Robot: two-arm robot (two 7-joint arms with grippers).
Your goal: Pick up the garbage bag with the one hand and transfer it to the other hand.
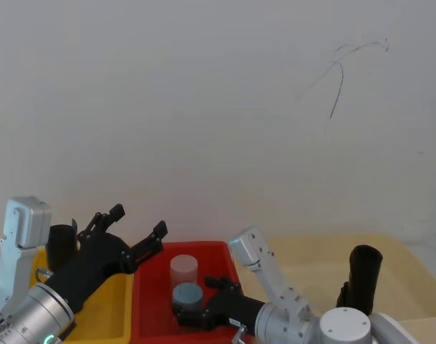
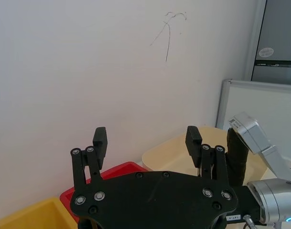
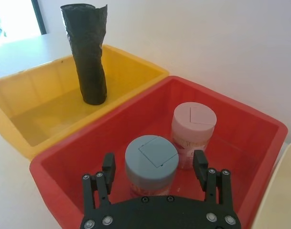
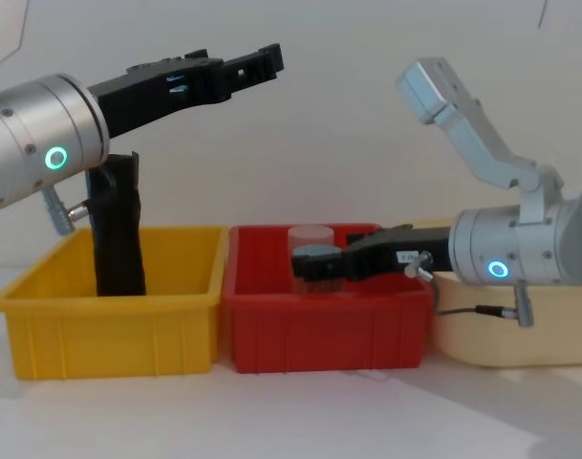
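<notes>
Going from the left, the garbage bag (image 4: 117,229) is standing upright in the yellow bin (image 4: 109,306), its crinkled black column rising above the bin walls, which probably leaves its upper part free for a side grasp. The left pincer (image 4: 257,59) is hovering above and beyond the bag, well clear of its top; its fingers (image 2: 100,140) are standing wide apart and holding nothing, so the pick-up is not yet begun, and I judge it is poised high to come down on the roll without knocking it. To the right of that pincer, the red bin (image 4: 329,330) is sitting just beside the yellow one, carrying a blue-lidded jar (image 3: 151,160) and a pink-lidded jar (image 3: 193,125) close together. The right pincer (image 3: 155,167) is reaching low into the red bin with its fingers (image 3: 108,166) spread on either side of the blue-lidded jar, around it rather than clamped, as far as the wrist view shows; it is gripping nothing. That puts the receiving pincer well apart from the bag, with the bin wall between them. Farther right, a cream tray (image 1: 411,283) is resting on the desk (image 4: 300,411) with a second black roll (image 1: 364,276) standing in it, behind the right arm.
</notes>
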